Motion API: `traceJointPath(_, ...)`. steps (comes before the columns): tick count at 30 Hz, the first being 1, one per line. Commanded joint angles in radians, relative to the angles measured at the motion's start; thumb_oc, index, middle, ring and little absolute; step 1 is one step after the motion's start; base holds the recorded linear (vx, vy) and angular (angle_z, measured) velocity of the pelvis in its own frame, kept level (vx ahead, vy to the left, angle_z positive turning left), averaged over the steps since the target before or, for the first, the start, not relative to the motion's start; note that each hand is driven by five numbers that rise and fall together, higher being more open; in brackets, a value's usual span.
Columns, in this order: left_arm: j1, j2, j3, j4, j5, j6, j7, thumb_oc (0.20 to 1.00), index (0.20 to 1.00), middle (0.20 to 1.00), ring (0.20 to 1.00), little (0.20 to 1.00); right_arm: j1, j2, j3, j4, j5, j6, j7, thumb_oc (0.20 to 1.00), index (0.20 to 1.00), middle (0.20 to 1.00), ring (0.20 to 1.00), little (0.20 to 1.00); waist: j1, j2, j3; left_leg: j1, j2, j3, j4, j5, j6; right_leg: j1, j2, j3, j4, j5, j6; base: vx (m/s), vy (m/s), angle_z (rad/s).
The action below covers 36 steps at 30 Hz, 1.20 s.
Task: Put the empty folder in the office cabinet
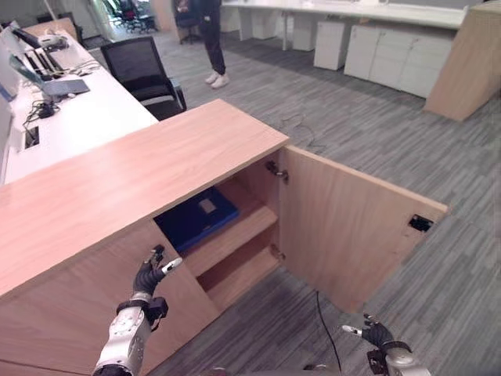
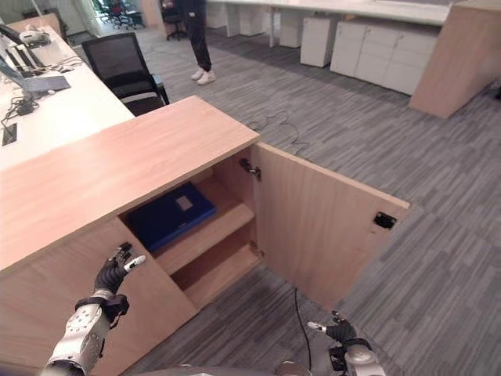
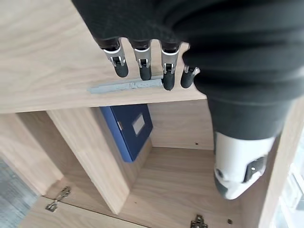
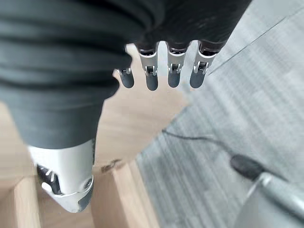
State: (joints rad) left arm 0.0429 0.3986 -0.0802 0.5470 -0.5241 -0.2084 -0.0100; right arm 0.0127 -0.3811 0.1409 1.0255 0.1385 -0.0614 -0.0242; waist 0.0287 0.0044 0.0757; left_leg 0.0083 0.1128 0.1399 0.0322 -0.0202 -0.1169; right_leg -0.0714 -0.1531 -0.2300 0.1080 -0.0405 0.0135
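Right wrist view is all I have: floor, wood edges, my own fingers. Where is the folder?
Observer: The blue folder lies flat on the upper shelf inside the cabinet.
Operator: Is the cabinet shut?
Observer: No, the cabinet door stands swung wide open toward the robot's right.
Operator: Is the left hand holding anything?
Observer: No. The left hand is open and empty, in front of the closed panel beside the opening.
Operator: And the right hand?
Observer: The right hand hangs low over the carpet, below the open door, fingers straight.
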Motion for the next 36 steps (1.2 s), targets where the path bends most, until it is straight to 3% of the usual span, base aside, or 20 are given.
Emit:
traceJointPath(1, -0.06, -0.103, -0.145, -0.057, 0.024, 0.038, -0.1, 1.0, 1.0, 1.0, 1.0, 1.0, -0.071, 0.007, 0.008, 0.002, 0.037, -0.027, -0.005, 1.0, 1.0, 1.0, 1.0, 1.0, -0.058, 0.0, 0.065, -0.021, 0.002, 0.026, 0.083, 0.039, -0.002, 0.212, 0.02, -0.057, -0.191, 0.022, 0.127, 0.07, -0.016, -0.08)
traceJointPath(4, -0.039, -0.096, -0.133, -0.062, 0.023, 0.039, -0.109, 1.0, 1.0, 1.0, 1.0, 1.0, -0.07, -0.002, -0.009, 0.034, 0.036, -0.029, -0.006, 1.0, 1.0, 1.0, 1.0, 1.0, -0.06, 0.002, 0.057, 0.017, -0.016, 0.027, 0.056, 0.027, 0.008, 0.222, 0.021, -0.049, -0.19, 0.027, 0.126, 0.08, 0.026, -0.28)
traceJointPath(9, -0.015, -0.075, -0.114, -0.076, 0.023, 0.046, -0.127, 1.0, 1.0, 1.0, 1.0, 1.0, -0.1, -0.089, -0.081, 0.109, 0.047, -0.02, -0.01, 1.0, 1.0, 1.0, 1.0, 1.0, -0.06, 0.001, 0.047, 0.083, -0.02, 0.058, 0.008, 0.016, 0.023, 0.23, 0.024, -0.043, -0.18, 0.033, 0.132, 0.03, 0.017, -0.11)
traceJointPath(15, -0.011, -0.059, -0.113, -0.074, 0.02, 0.048, -0.145, 1.0, 1.0, 1.0, 1.0, 1.0, -0.157, -0.257, -0.199, 0.175, 0.109, -0.017, -0.019, 1.0, 1.0, 1.0, 1.0, 1.0, -0.06, 0.0, 0.032, 0.125, -0.028, 0.072, -0.056, 0.019, 0.034, 0.228, 0.026, -0.044, -0.167, 0.034, 0.145, 0.02, 0.025, -0.06)
traceJointPath(17, -0.012, -0.049, -0.126, -0.078, 0.026, 0.051, -0.154, 1.0, 1.0, 1.0, 1.0, 1.0, -0.201, -0.357, -0.243, 0.204, 0.135, -0.019, -0.026, 1.0, 1.0, 1.0, 1.0, 1.0, -0.059, 0.001, 0.023, 0.136, -0.031, 0.072, -0.088, 0.028, 0.036, 0.228, 0.027, -0.053, -0.165, 0.033, 0.152, 0.01, 0.034, 0.04)
traceJointPath(26, -0.019, -0.025, -0.158, -0.087, 0.026, 0.059, -0.171, 1.0, 1.0, 1.0, 1.0, 1.0, -0.348, -0.561, -0.266, 0.259, 0.196, -0.021, -0.032, 1.0, 1.0, 1.0, 1.0, 1.0, -0.04, -0.004, 0.008, 0.14, -0.037, 0.053, -0.102, 0.031, 0.038, 0.235, 0.026, -0.08, -0.156, 0.027, 0.159, 0.0, 0.012, 0.05)
traceJointPath(32, 0.005, -0.011, -0.183, -0.107, 0.015, 0.065, -0.182, 1.0, 1.0, 1.0, 1.0, 1.0, -0.526, -0.583, -0.152, 0.221, 0.22, -0.032, -0.023, 1.0, 1.0, 1.0, 1.0, 1.0, -0.017, -0.004, -0.004, 0.137, -0.042, 0.041, -0.106, 0.036, 0.039, 0.245, 0.023, -0.093, -0.17, 0.034, 0.16, -0.01, 0.001, 0.06)
traceJointPath(36, 0.016, -0.014, -0.198, -0.117, 0.004, 0.069, -0.179, 1.0, 1.0, 1.0, 1.0, 1.0, -0.645, -0.485, -0.046, 0.168, 0.227, -0.037, -0.021, 1.0, 1.0, 1.0, 1.0, 1.0, 0.003, 0.01, -0.009, 0.131, -0.048, 0.028, -0.11, 0.045, 0.039, 0.25, 0.015, -0.102, -0.183, 0.042, 0.159, -0.01, -0.001, 0.02)
